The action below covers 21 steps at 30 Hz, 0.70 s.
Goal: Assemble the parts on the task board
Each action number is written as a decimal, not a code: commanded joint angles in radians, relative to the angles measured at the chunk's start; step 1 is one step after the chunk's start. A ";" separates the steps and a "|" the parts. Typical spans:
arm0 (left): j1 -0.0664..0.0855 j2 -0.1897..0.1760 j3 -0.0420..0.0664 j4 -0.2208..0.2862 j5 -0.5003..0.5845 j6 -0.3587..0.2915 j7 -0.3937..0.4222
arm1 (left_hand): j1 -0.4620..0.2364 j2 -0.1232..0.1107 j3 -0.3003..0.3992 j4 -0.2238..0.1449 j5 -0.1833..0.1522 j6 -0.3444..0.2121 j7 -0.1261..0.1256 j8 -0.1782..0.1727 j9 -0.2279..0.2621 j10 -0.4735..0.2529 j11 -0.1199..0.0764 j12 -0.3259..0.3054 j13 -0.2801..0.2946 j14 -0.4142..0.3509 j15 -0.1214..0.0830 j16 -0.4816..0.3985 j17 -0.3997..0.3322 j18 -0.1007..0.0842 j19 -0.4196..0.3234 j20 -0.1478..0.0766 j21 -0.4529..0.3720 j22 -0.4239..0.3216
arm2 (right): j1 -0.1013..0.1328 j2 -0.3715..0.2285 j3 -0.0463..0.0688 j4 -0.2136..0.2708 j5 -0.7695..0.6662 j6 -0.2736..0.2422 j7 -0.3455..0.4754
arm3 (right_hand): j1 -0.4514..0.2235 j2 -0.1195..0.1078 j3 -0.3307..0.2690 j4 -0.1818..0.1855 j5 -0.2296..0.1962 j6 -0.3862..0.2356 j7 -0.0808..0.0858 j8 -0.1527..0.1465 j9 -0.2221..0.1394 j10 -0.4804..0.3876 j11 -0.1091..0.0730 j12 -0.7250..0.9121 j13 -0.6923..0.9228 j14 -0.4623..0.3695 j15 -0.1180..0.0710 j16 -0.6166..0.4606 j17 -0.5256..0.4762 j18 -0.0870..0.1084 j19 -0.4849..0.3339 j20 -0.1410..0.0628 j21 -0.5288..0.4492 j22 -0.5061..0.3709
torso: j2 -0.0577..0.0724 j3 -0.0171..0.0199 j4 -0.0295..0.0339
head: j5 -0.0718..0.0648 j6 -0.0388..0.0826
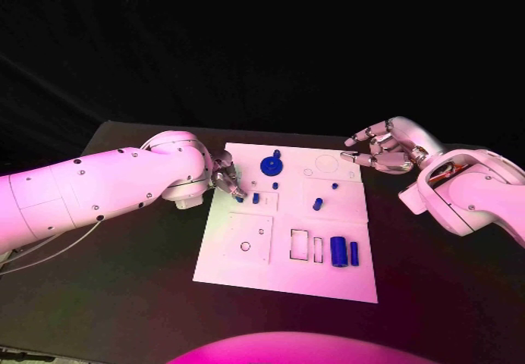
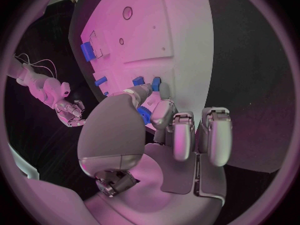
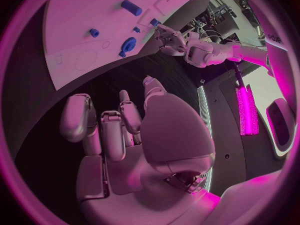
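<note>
The white task board (image 1: 287,267) lies mid-table. On it are a round blue part (image 1: 270,165), blue pegs (image 1: 256,199) (image 1: 317,203) and two blue cylinders (image 1: 339,251) near its right edge. My left hand (image 1: 224,176) hovers at the board's left edge and pinches a small blue part (image 2: 145,117) between thumb and a finger, low over the board (image 2: 181,30). My right hand (image 1: 383,148) hangs over the black table beyond the board's far right corner, fingers apart and holding nothing. The right wrist view shows that hand (image 3: 125,125), the round part (image 3: 128,44) and my left hand (image 3: 167,37).
The board carries rectangular recesses (image 1: 299,244) beside the cylinders, a square outline with a small hole (image 1: 245,246) on its left half, and a circular outline (image 1: 327,162) at the far right. Black table (image 1: 121,303) surrounds the board on all sides.
</note>
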 commanded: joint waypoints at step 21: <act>-0.001 0.007 0.000 -0.008 0.010 -0.011 -0.020 | -0.009 0.015 -0.131 0.070 0.004 0.028 -0.021 0.011 0.037 -0.008 -0.001 0.008 0.000 0.105 -0.010 0.002 0.263 -0.015 0.104 -0.010 0.002 0.263 | -0.001 -0.001 0.000 0.000 -0.003 0.003 0.010 | -0.008 0.006 -0.005 -0.003 0.004 0.000 -0.004 0.003 -0.001 0.000 -0.006 -0.001 -0.002 0.067 -0.008 -0.006 0.114 0.021 0.001 -0.005 -0.005 -0.001 | -0.001 -0.0004 0.0003 | -0.003 0.000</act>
